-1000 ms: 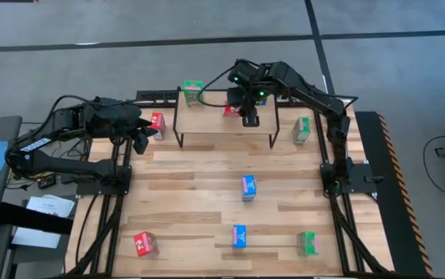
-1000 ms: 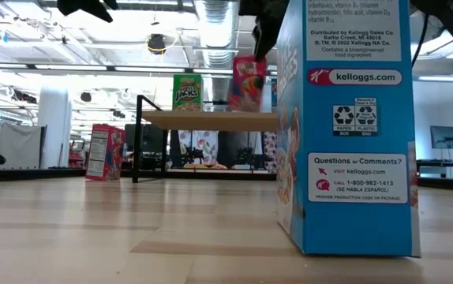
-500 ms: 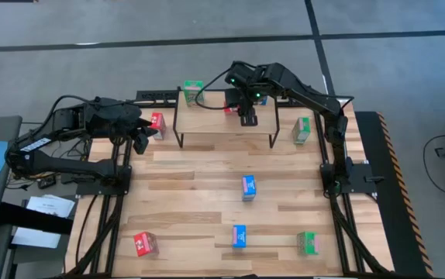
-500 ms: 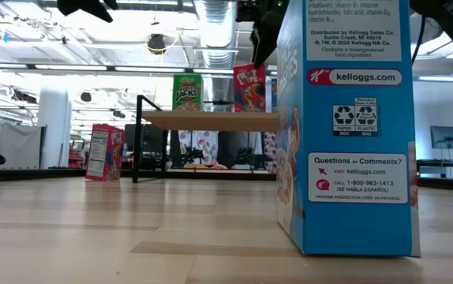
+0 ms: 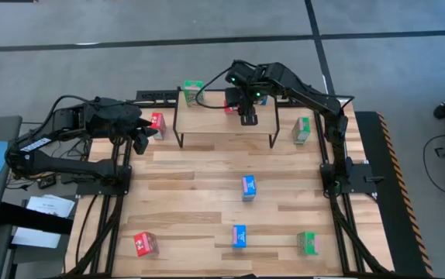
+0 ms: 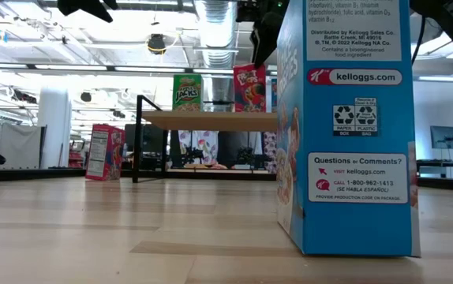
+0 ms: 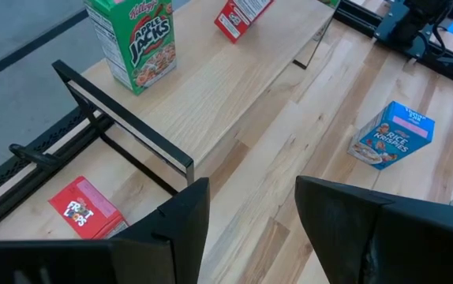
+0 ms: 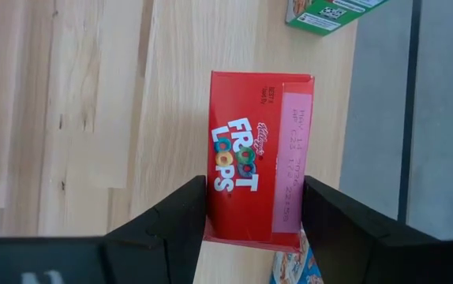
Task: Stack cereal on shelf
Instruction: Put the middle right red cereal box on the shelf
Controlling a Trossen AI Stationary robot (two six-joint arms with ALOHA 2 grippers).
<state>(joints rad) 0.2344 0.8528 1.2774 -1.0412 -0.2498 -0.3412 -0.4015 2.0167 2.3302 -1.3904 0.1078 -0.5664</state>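
Item: red cereal box [image 8: 260, 155], upright on the shelf [image 5: 215, 120] near its far edge, right of centre; in the right wrist view the box sits between the two dark fingers [image 8: 171, 223] of the right gripper [image 5: 247, 116], which flank its sides closely, though whether they press the cardboard or stand just off it cannot be told. Companion on the same shelf: green cereal box [image 5: 193, 92], upright at the far left corner, well apart from the red one; both show side by side on the shelf top in the low view. A blue box [image 8: 295, 270] shows just past the red one, partly hidden. Shelf: light wooden top on thin black legs, placed at the far side of the slatted table [image 5: 199, 201]. Remaining stock on the table: second red box [image 5: 157, 124] left of the shelf, green box [image 5: 302, 129] right of it, blue box mid-table [image 5: 248, 187], then a near row of red box [image 5: 145, 244], blue box [image 5: 239, 236] and green box [image 5: 308, 243]. Left gripper [image 5: 141, 139]: hovering beside the shelf's left end, fingers parted, nothing between them.
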